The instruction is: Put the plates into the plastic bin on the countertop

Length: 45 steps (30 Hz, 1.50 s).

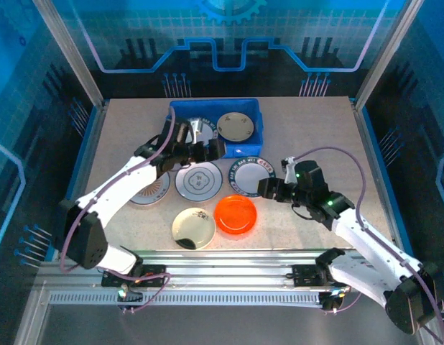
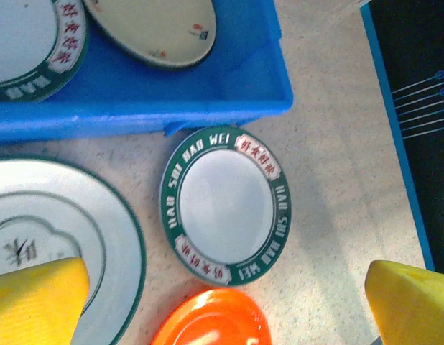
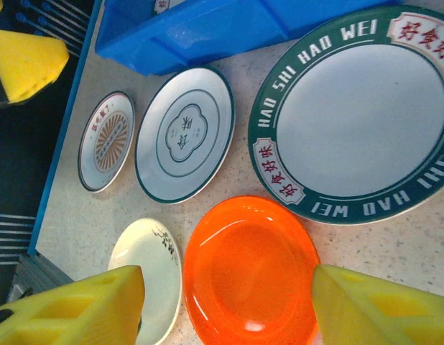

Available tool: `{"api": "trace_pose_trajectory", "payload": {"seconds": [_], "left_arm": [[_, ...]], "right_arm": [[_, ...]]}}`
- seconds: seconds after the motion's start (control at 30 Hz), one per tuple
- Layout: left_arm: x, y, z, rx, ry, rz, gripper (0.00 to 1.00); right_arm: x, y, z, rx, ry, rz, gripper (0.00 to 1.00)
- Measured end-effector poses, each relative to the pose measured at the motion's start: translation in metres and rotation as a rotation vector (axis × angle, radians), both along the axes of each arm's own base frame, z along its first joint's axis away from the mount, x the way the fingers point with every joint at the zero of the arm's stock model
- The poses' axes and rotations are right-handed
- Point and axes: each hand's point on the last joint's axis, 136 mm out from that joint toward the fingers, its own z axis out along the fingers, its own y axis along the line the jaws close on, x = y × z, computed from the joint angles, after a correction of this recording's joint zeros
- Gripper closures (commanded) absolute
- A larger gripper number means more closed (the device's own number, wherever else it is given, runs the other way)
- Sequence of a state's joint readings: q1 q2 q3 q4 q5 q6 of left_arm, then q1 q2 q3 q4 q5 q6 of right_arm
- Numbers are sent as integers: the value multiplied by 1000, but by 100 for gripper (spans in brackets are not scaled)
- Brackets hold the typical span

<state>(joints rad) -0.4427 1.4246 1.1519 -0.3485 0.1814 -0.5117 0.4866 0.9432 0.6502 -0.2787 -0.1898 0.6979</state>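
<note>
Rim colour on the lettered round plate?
Round lettered plate: dark green rim, white lettering; right wrist view.

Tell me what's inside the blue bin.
A cream plate and a green-rimmed plate, side by side. The left arm covers the bin's left end from above, so anything there is hidden.

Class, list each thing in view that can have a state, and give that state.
bin: upright, two plates inside
binned cream plate: inside bin
binned green plate: inside bin
green plate: on countertop, outside bin
white plate: on countertop
sunburst plate: on countertop
cream plate: on countertop
orange plate: on countertop
left gripper: open, empty
right gripper: open, empty
</note>
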Motion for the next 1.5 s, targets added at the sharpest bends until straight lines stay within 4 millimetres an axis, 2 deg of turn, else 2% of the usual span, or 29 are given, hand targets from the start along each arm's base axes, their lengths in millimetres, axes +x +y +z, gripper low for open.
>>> {"api": "trace_pose_trajectory", "payload": {"seconds": [0.1,0.23,0.4,0.6,0.67,0.77,0.9,1.17,1.5], "left_arm": [[-18,9,3,14,-17,-1,1],[-36,21,9,35,-4,11,1],[-59,26,-2,47,80,-12,1],[-109,46,-46,104,238,-22,1],[-125,54,-58,122,281,-16,4],[-147,65,-73,128,334,6,13],[-168,77,-94,121,393,59,15],[-194,96,-125,92,460,188,23],[-206,106,-152,89,533,285,31]], "right_arm": [[-2,8,-7,-30,23,33,38],[-3,17,-7,-61,59,71,41],[-15,34,-10,-67,115,144,46],[-43,48,-26,-57,201,215,48],[-52,50,-34,-60,228,228,49],[-58,49,-45,-68,263,225,50],[-60,49,-55,-73,298,219,50],[-62,52,-63,-79,331,230,51],[-63,56,-62,-69,331,234,52]]}}
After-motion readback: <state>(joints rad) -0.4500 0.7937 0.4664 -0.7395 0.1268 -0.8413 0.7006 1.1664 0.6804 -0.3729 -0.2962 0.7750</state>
